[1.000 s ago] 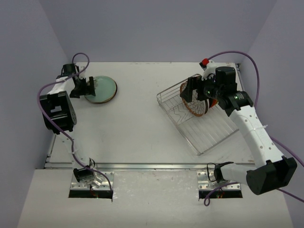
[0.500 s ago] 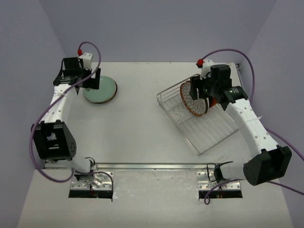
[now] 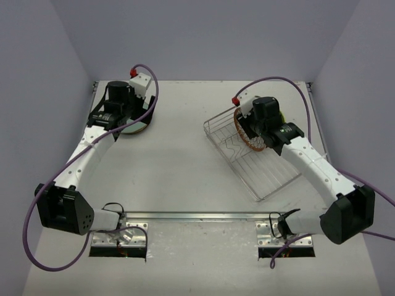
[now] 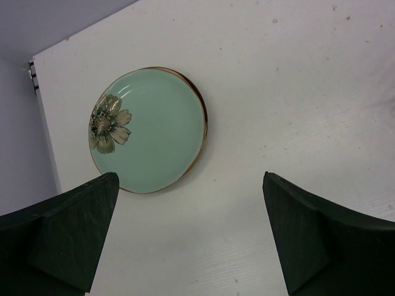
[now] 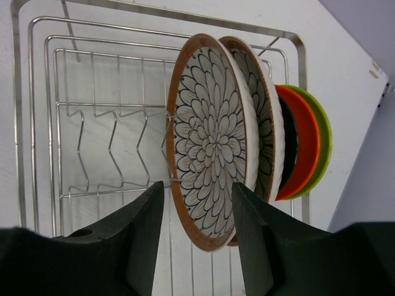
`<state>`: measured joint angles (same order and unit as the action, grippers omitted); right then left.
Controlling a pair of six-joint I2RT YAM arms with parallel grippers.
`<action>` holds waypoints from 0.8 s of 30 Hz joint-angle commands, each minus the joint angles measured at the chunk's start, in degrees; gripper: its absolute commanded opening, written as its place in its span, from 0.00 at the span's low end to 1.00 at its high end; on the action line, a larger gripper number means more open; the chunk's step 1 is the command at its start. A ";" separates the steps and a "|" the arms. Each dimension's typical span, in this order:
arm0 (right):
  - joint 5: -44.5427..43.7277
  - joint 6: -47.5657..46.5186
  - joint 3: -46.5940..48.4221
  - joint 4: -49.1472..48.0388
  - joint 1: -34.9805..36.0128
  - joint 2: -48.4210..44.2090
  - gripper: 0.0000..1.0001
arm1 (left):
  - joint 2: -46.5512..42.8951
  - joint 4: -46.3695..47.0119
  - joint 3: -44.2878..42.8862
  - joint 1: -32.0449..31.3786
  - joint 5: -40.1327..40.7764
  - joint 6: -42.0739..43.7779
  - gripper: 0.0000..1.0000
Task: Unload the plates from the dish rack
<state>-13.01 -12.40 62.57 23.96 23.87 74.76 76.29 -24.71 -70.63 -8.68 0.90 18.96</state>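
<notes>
The silver wire dish rack [image 5: 32,123] holds several plates standing on edge: a brown-rimmed cream plate with a petal pattern [image 5: 213,142] in front, a second patterned one [image 5: 266,117] behind it, then orange [image 5: 303,148] and lime green [image 5: 325,139]. My right gripper [image 5: 197,188] straddles the front plate's rim, open, with a gap on each side. A pale green flower plate [image 4: 148,129] lies flat on the table at the far left. My left gripper [image 4: 190,179] hovers beside it, wide open and holding nothing.
The rack [image 3: 271,179] sits askew at the right of the white table [image 3: 179,166], its near half holding only bare zigzag dividers [image 5: 111,148]. Purple cables loop off both arms. Walls close in on the left, right and back.
My right gripper has moved down over the front patterned plate and its jaws have narrowed around the rim. The left arm has swung right from the table's left edge, over the green plate.
</notes>
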 commanded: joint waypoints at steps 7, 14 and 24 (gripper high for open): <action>-9.40 -7.44 -0.75 -9.87 0.74 2.91 0.49 | -0.47 2.00 -1.88 -1.07 1.80 -1.00 1.00; -10.19 -8.69 -1.11 -11.00 0.74 5.78 0.48 | 0.31 1.92 -2.67 -1.16 1.94 -1.01 1.00; -9.84 -7.51 -2.64 -13.13 0.74 11.68 0.47 | 0.44 1.67 -3.38 -1.24 1.90 -1.02 1.00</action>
<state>-23.04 -20.58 61.66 13.61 24.43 84.12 77.03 -24.67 -70.99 -9.10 2.57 18.55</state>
